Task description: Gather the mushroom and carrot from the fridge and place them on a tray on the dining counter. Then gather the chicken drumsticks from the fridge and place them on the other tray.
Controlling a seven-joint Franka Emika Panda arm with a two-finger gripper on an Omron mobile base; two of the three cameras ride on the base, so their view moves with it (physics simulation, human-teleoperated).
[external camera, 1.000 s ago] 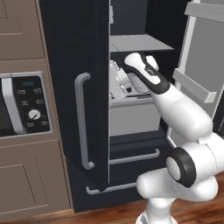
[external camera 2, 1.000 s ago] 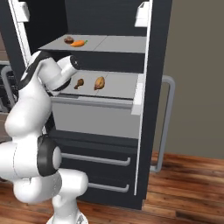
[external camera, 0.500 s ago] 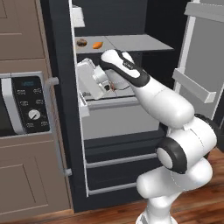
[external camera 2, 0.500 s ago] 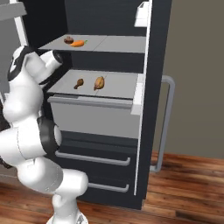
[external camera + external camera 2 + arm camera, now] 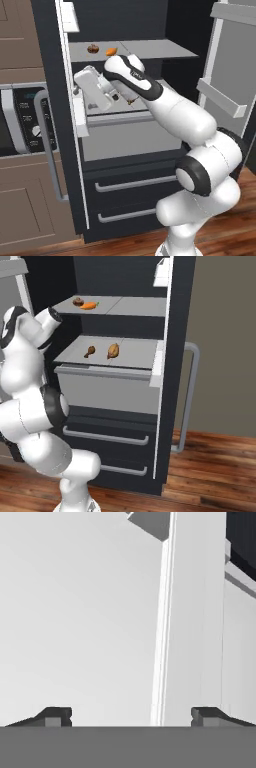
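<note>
Gaping tool (image 5: 130, 716) beside the fridge (image 5: 175, 356) door's pale inner face, no legible writing anywhere.

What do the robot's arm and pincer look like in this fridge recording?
The glossy white arm is built of rounded, bulbous segments with dark grey ring joints, one of them a large dark disc, and no visible cables, but a small marking on the wrist. The pincer ends in two small, dark, blocky fingertips; its boxy white hand housing shows in the left base view.

Black fridge (image 5: 177, 286) with grey shelves; orange carrot (image 5: 88, 305); dark brown mushroom (image 5: 78, 301); golden-brown chicken drumsticks (image 5: 113, 350).
</note>
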